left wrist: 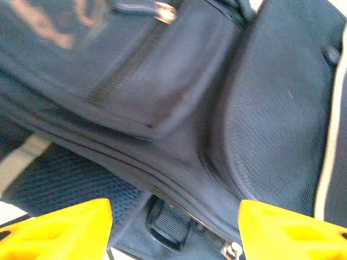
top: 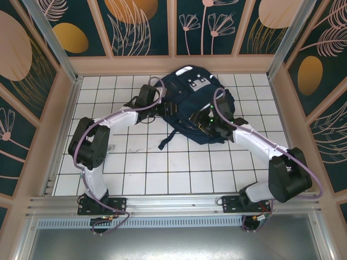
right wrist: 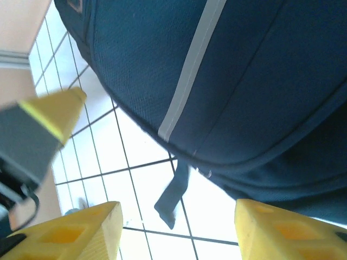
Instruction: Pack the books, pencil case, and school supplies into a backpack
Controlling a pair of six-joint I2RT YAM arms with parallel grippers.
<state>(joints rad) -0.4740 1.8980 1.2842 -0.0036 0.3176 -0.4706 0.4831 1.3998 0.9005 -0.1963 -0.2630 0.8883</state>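
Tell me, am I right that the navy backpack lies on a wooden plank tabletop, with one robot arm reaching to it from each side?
Not quite. The tabletop is white tile, not wooden planks, as the top external view shows. The rest holds: the navy backpack lies on it, with the left arm and right arm reaching in from either side.

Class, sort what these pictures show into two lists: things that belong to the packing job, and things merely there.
Belongs to the job:
backpack
its trailing strap
left pincer
right pincer

Merely there:
white tiled table
patterned wall panels
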